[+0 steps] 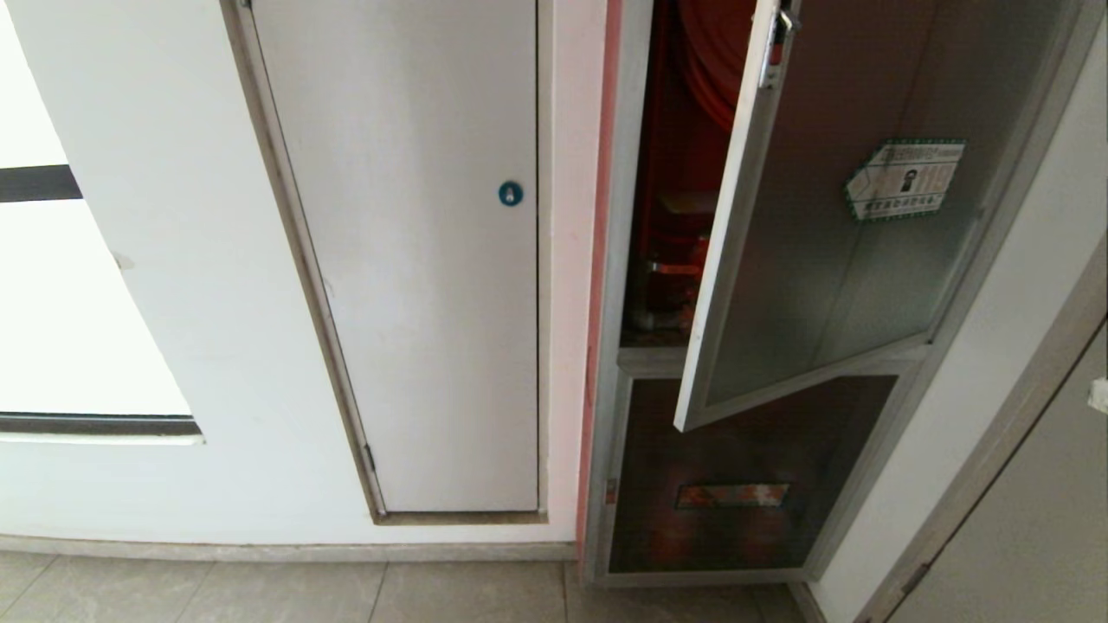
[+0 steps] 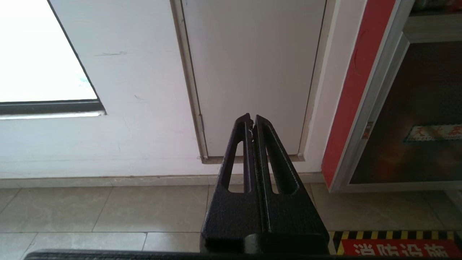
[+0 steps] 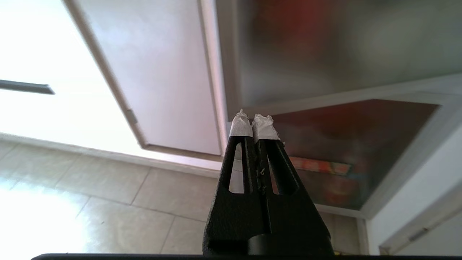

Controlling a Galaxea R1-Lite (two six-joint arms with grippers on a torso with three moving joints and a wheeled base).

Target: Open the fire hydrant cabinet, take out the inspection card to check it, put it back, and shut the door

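Two grippers on record, only the right one's tip seen from the head camera. Right gripper (image 3: 254, 124): black fingers with white-wrapped tips (image 3: 241, 126) pressed together, nothing between them; raised and pointing at the lower corner of the door (image 3: 317, 54), with the tips just below that corner's aluminium frame as its own camera shows it; contact cannot be told. Left gripper (image 2: 252, 121): black fingers pressed together, empty, held low above the tiled floor (image 2: 108, 209) and pointing at the foot of a plain white door (image 2: 252, 72)

Beyond the right gripper: door (image 1: 831, 225), dark frosted glass in aluminium frame, standing partly swung out; hexagonal green-bordered sticker (image 1: 905, 179) on the glass; small red latch (image 1: 776, 43) on its free edge. Behind the gap, the fire hydrant cabinet (image 1: 671, 216), red interior with red fittings, detail indistinct. Under the door, a smaller dark glass panel (image 1: 744, 476) bearing a small label strip (image 1: 731, 495)

Inspection card: not visible in any view

Further left: plain white door with blue round lock (image 1: 511, 193); white wall (image 1: 173, 260); bright window (image 1: 52, 303)
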